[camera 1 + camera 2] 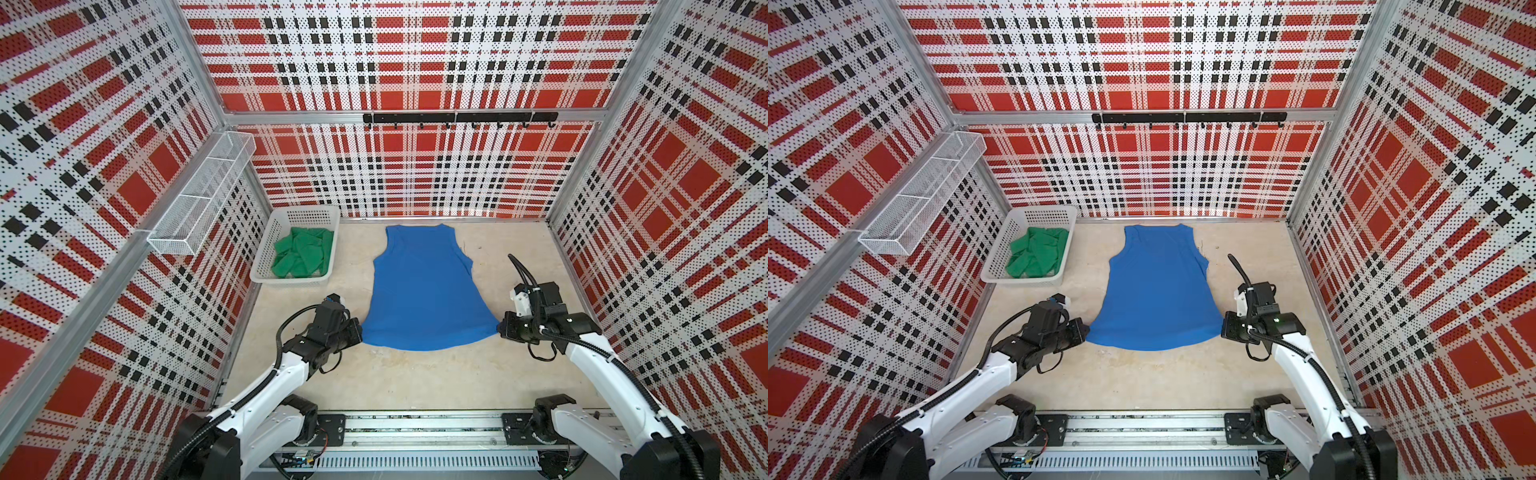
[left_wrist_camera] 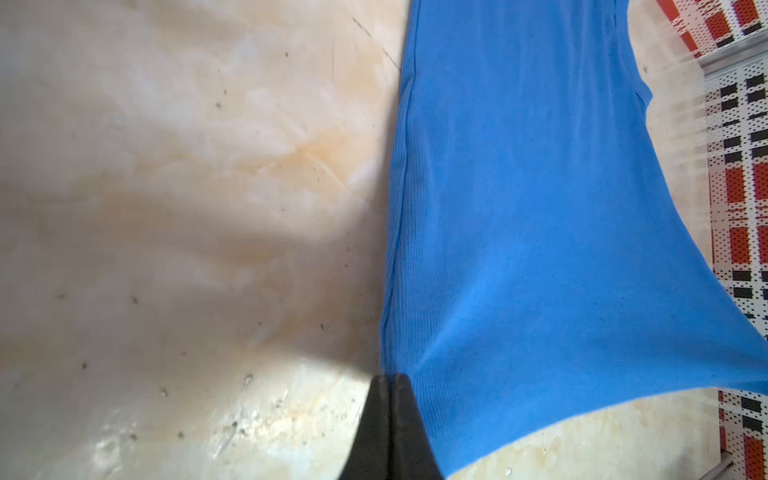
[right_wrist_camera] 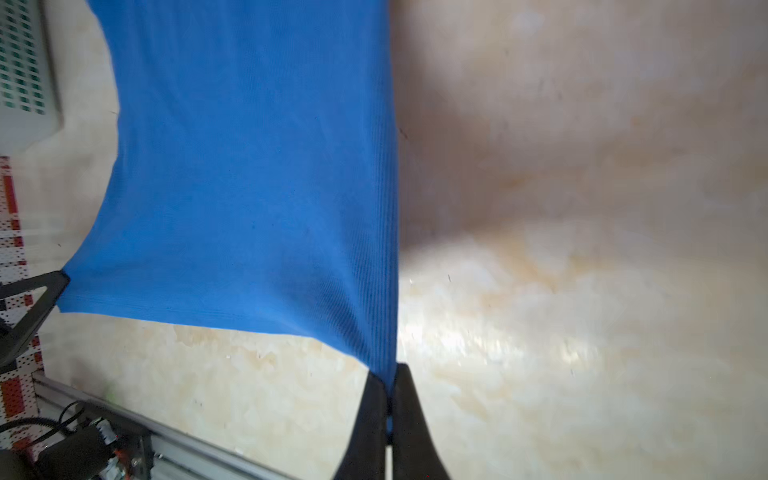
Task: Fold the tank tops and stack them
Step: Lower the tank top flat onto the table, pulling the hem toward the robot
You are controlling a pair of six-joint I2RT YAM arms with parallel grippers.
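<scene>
The blue tank top (image 1: 424, 291) (image 1: 1158, 291) lies spread flat on the beige table, neck toward the back wall, in both top views. My left gripper (image 1: 360, 332) (image 2: 389, 376) is shut on its near left hem corner. My right gripper (image 1: 500, 328) (image 3: 388, 374) is shut on the near right hem corner, with blue cloth (image 3: 249, 187) showing between its fingers. The hem is stretched between the two grippers, low over the table. The green tank top (image 1: 303, 253) (image 1: 1038, 251) lies crumpled in the white basket (image 1: 264, 249) at the back left.
A white wire shelf (image 1: 199, 195) hangs on the left wall above the basket. A black hook rail (image 1: 457, 117) runs along the back wall. The arms' base rail (image 1: 415, 428) lies along the front edge. Bare table (image 1: 415, 382) shows in front of the hem.
</scene>
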